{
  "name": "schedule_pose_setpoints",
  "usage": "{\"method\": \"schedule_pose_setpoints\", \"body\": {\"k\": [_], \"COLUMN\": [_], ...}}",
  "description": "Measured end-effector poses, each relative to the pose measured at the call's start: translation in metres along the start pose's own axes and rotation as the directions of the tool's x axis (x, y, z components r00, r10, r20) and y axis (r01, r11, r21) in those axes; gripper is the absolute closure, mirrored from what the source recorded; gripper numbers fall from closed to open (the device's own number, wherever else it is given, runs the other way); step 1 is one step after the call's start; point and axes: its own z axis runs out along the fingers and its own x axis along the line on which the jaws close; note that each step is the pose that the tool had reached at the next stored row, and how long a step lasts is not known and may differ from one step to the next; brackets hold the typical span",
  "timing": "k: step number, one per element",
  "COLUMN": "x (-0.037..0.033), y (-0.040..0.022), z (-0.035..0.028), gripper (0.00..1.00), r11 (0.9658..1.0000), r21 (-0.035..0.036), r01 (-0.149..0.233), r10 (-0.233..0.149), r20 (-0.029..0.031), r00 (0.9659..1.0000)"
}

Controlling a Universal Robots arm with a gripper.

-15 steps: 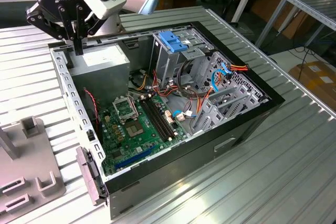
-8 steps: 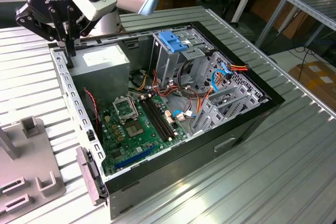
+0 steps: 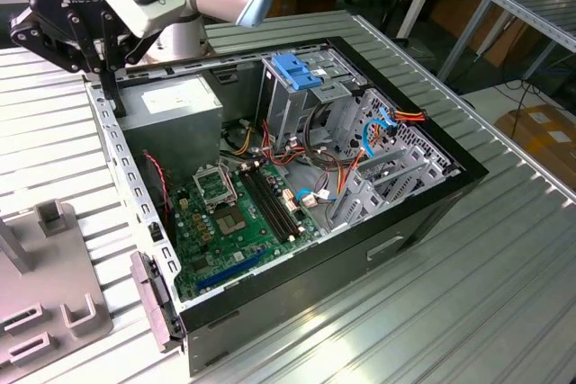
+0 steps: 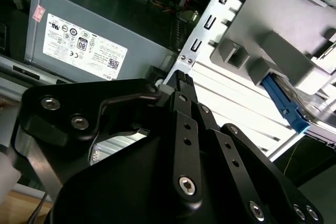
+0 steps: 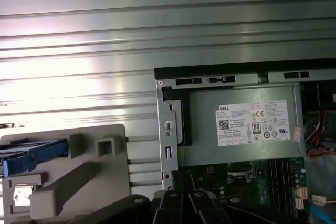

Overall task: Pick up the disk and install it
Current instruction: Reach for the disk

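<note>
Second wrist view: we note gripper pinched empty near the power supply, disk unpicked in its grey holder; approach needs opening first.

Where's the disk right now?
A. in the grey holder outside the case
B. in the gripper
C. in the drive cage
A: in the first wrist view the disk, with its blue rail, lies in the grey holder beside the case.

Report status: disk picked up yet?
Nothing done yet. The flat grey metal disk with light-blue plastic rail lies in the grey holder beside the open black computer case. The black gripper hangs over the case's edge, apart from the disk. Pickup and install remain.
</note>
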Motion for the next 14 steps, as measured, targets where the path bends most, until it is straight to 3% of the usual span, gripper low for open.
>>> {"method": "schedule_pose_setpoints", "body": {"k": [8,14], "x": [0.0219,0.0446], "y": [-0.0016,-0.0033], "z": [-0.0006,-0.0012], "gripper": [0.89,0.89], "r11": [1.0000,1.0000], "r21": [0.0000,0.0000], "r01": [0.000,0.000], "r10": [0.000,0.000], "r20": [0.0001,0.0004], "r00": [1.0000,1.0000]}}
